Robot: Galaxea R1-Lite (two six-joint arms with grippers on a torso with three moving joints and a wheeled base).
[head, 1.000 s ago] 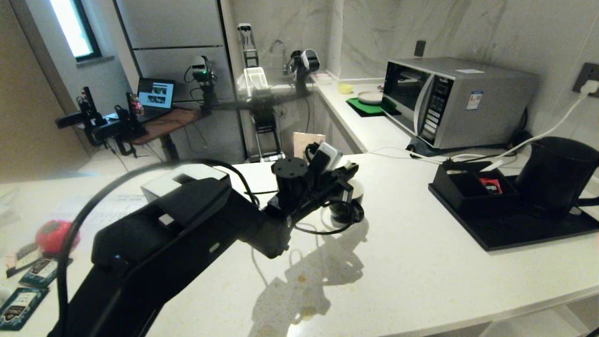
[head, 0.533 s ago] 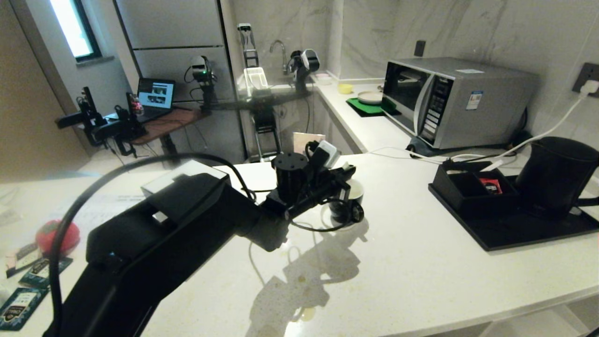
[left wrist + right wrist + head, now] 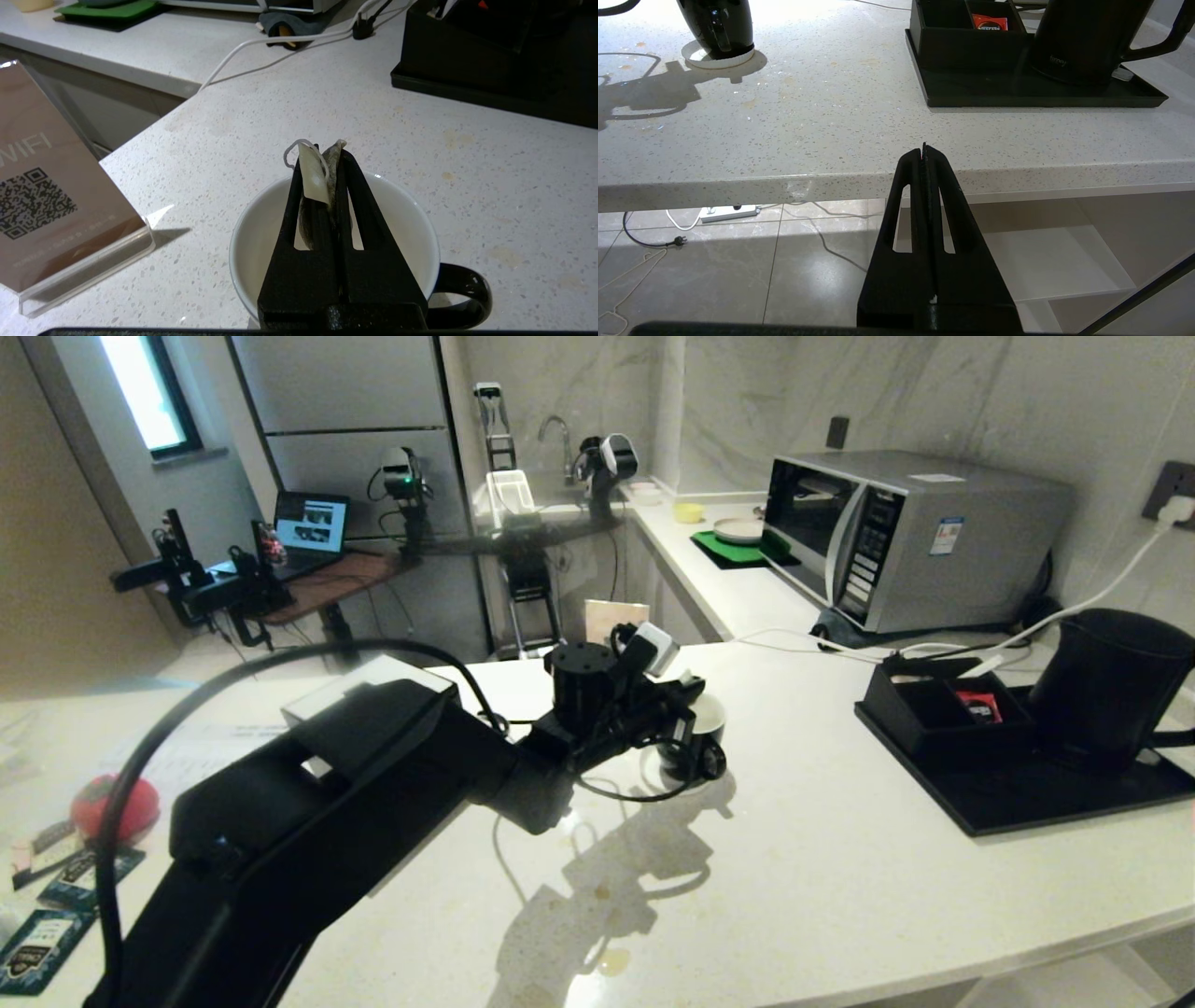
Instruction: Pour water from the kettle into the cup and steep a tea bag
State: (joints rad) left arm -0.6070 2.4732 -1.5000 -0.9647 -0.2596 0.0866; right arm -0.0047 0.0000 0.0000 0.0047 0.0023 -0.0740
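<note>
The cup (image 3: 411,233), glossy black with a white inside, stands on the pale counter on a small white coaster. My left gripper (image 3: 322,154) hangs over its mouth, shut on the tea bag (image 3: 314,179), whose pale tag and looped string stick out at the fingertips. In the head view the same gripper (image 3: 691,695) sits just above the cup (image 3: 702,739). No water shows; the cup's inside looks plain white. The black kettle (image 3: 1106,686) stands on a tray at the right. My right gripper (image 3: 924,149) is shut and empty, low in front of the counter's edge.
The black tray (image 3: 1046,803) also carries a compartment box (image 3: 934,709) with a red packet. A microwave (image 3: 910,537) and white cables lie behind it. A QR sign (image 3: 56,196) stands beside the cup. Teal packets (image 3: 42,943) and a red round thing (image 3: 107,807) lie far left.
My left wrist has tipped downward, bringing the fingertips and the tea bag a little lower over the cup's mouth. The right arm has not moved.
</note>
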